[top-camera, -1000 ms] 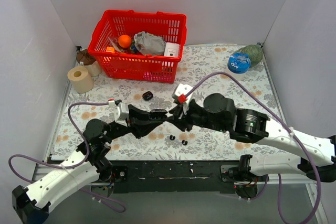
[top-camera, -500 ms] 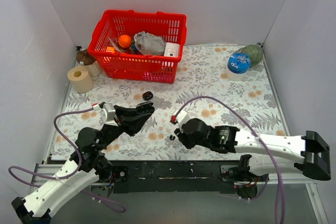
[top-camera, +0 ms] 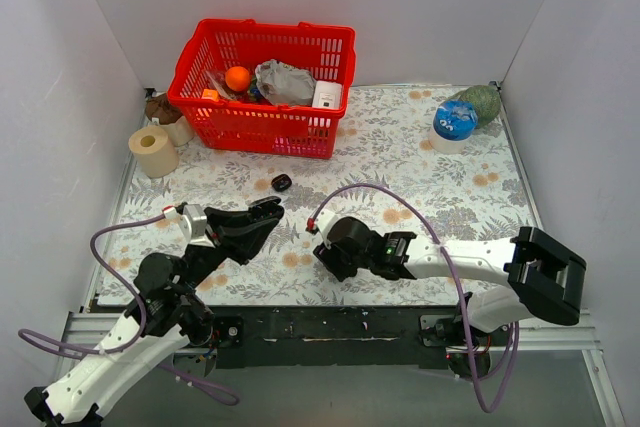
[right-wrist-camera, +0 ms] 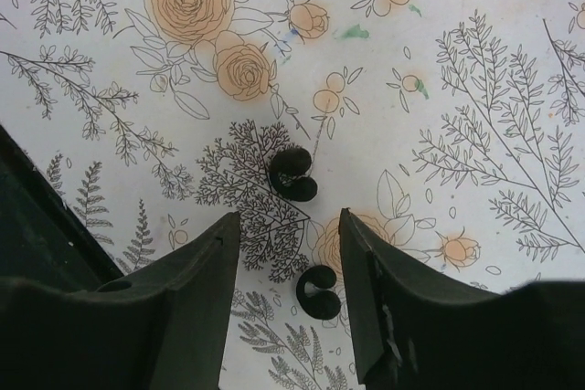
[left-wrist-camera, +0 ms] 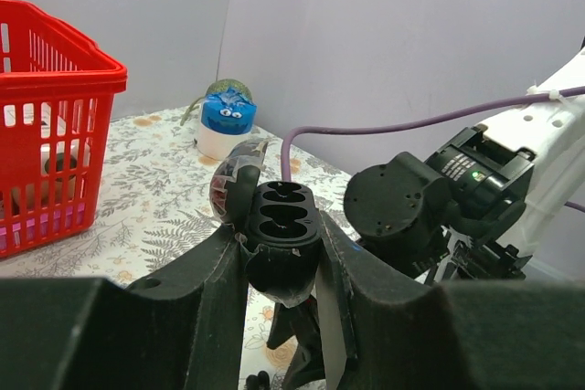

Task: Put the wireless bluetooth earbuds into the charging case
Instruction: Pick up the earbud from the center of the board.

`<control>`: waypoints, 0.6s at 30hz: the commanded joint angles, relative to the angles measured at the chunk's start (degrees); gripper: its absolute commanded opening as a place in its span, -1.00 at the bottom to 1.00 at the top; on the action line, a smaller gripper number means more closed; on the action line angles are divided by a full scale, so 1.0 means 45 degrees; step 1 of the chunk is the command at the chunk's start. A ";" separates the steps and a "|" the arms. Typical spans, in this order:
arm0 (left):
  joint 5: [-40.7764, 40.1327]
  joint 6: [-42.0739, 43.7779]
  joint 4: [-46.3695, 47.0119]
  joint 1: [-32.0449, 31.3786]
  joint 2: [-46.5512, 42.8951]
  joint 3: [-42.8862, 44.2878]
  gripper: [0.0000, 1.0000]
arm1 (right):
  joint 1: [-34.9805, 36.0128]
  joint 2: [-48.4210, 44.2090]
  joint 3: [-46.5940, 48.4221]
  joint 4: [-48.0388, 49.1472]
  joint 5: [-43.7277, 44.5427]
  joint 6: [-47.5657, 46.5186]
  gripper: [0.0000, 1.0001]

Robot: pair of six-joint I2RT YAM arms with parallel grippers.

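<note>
My left gripper point(left-wrist-camera: 285, 267) is shut on the black charging case point(left-wrist-camera: 283, 226) and holds it above the floral cloth, its lid point(left-wrist-camera: 233, 184) swung open and its sockets facing up. In the top view the left gripper point(top-camera: 262, 219) sits left of centre. My right gripper point(right-wrist-camera: 289, 216) points down at the cloth with its jaws open. Two wireless bluetooth earbuds lie below it, both tiny, black and curled. One earbud point(right-wrist-camera: 292, 173) is just beyond the fingertips, the other point(right-wrist-camera: 318, 294) lies between the fingers, nearer the right one. The right gripper point(top-camera: 325, 257) hides them in the top view.
A red basket point(top-camera: 262, 127) with several items stands at the back left, a paper roll point(top-camera: 153, 151) beside it. A blue-lidded pot point(top-camera: 455, 120) and a green object point(top-camera: 482, 102) sit at the back right. A larger black rounded piece point(top-camera: 281, 183) lies on the cloth before the basket.
The right arm has drawn back toward the near edge and come down over the earbuds, its jaws opening wider. The left arm has pulled back to the left with the case.
</note>
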 commanded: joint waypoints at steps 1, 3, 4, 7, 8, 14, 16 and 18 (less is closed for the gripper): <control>-0.0307 0.0128 -0.0492 -0.0015 -0.0438 0.0079 -1.00 | -0.0463 0.0396 0.0548 0.1192 -0.0892 -0.0460 0.08; -0.0326 0.0128 -0.0552 -0.0015 -0.0516 0.0060 -1.00 | -0.0561 0.0495 0.0665 0.1192 -0.1125 -0.0519 -0.01; -0.0288 0.0128 -0.0591 -0.0015 -0.0535 0.0040 -1.00 | -0.0581 0.0553 0.0704 0.1192 -0.1165 -0.0538 -0.03; -0.0248 0.0051 -0.0552 -0.0015 -0.0575 -0.0038 -1.00 | -0.0581 0.0613 0.0802 0.1192 -0.1477 -0.0539 -0.11; -0.0248 0.0070 -0.0533 -0.0015 -0.0575 -0.0038 -1.00 | -0.0581 0.0632 0.0822 0.1192 -0.1555 -0.0539 -0.12; -0.0151 -0.0008 -0.0415 -0.0015 -0.0419 -0.0058 -1.00 | -0.0581 0.0612 0.0666 0.1524 -0.2123 -0.0421 -0.11; -0.0112 -0.0028 -0.0376 -0.0015 -0.0360 -0.0077 -1.00 | -0.0581 0.0729 0.0608 0.1582 -0.2181 -0.0382 -0.11; -0.0092 -0.0048 -0.0357 -0.0015 -0.0224 -0.0058 -1.00 | -0.0581 0.0846 0.0549 0.1582 -0.2201 -0.0363 -0.10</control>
